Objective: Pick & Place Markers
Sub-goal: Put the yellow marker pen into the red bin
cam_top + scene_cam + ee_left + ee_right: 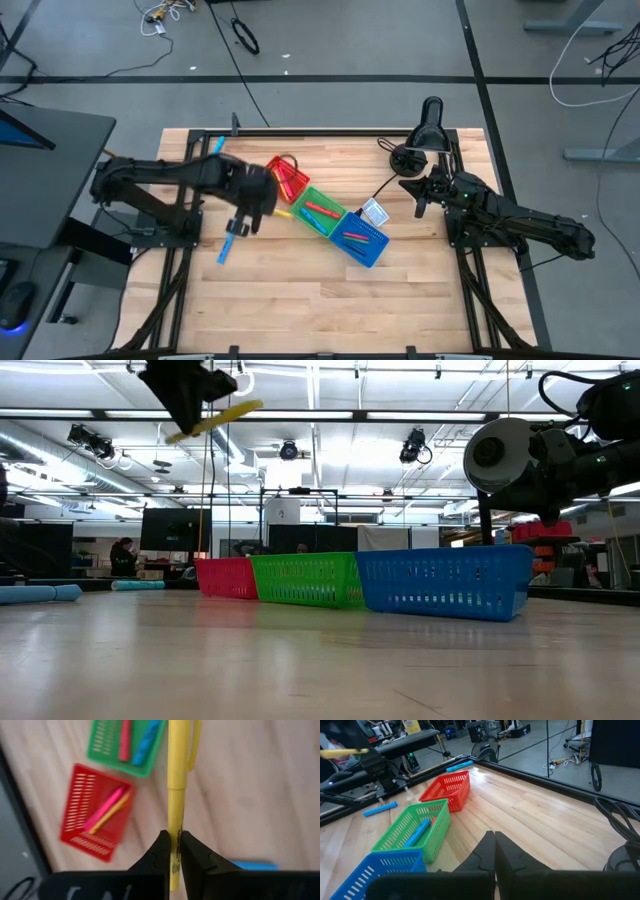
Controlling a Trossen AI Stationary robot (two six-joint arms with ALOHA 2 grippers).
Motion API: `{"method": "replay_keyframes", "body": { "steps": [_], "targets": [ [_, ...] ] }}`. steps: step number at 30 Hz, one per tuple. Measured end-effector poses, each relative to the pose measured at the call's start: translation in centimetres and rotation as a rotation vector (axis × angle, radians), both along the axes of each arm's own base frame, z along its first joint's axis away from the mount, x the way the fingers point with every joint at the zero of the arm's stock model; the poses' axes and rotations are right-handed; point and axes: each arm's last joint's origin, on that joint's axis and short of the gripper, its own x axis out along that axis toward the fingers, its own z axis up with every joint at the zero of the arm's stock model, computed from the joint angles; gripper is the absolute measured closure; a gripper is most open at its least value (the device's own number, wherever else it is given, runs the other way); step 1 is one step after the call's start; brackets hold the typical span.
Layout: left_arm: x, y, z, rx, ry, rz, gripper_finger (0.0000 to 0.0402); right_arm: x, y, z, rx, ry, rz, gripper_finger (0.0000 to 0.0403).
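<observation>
My left gripper (pixel 174 845) hangs high over the table beside the red bin (pixel 288 178) and is shut on a yellow marker (pixel 177 780); the low view shows that marker (pixel 215 418) well above the bins. A pink and a yellow marker lie in the red bin (pixel 95 812). A red and a blue one lie in the green bin (pixel 127 742). Two blue markers (pixel 232 243) (pixel 217 146) rest flat on the table at the left. My right gripper (pixel 494 845) waits shut at the table's right side, touching nothing. My left gripper pinches the yellow marker's barrel (pixel 175 827) between its two fingers, near one end. The fingers come from above, slanting down, and lie across the marker. Most of the marker's length, with its clipped cap (pixel 192 745), sticks out to one side. It is lifted clear and tilted slightly off level.
The red, green (pixel 322 212) and blue bins (pixel 362 238) stand in a slanting row at mid-table; the blue one holds markers. A small white card (pixel 373 212) lies by the blue bin. A black stand (pixel 430 125) and cable sit at the far right corner.
</observation>
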Motion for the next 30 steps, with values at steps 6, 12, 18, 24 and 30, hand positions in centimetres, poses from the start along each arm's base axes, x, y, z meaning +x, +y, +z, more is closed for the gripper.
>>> {"method": "replay_keyframes", "body": {
  "steps": [6, 12, 18, 24, 30],
  "targets": [
    [0.9, 3.9, -0.5, 0.062, 0.006, -0.009, 0.038, 0.0, 0.0, 0.0, 0.0, 0.0, 0.0, 0.0403],
    [2.4, 7.3, -1.4, 0.108, 0.068, -0.019, 0.038, 0.0, 0.0, 0.0, 0.0, 0.0, 0.0, 0.0403],
    [3.9, 10.5, -1.8, 0.115, 0.1, 0.022, 0.038, 0.0, 0.0, 0.0, 0.0, 0.0, 0.0, 0.0403],
    [4.4, 14.7, -2.4, 0.103, 0.115, 0.107, 0.038, 0.0, 0.0, 0.0, 0.0, 0.001, 0.0, 0.0403],
    [4.5, 17.2, -3.1, 0.072, 0.112, 0.124, 0.038, 0.0, 0.0, 0.0, 0.0, 0.0, 0.0, 0.0403]
  ]
}}
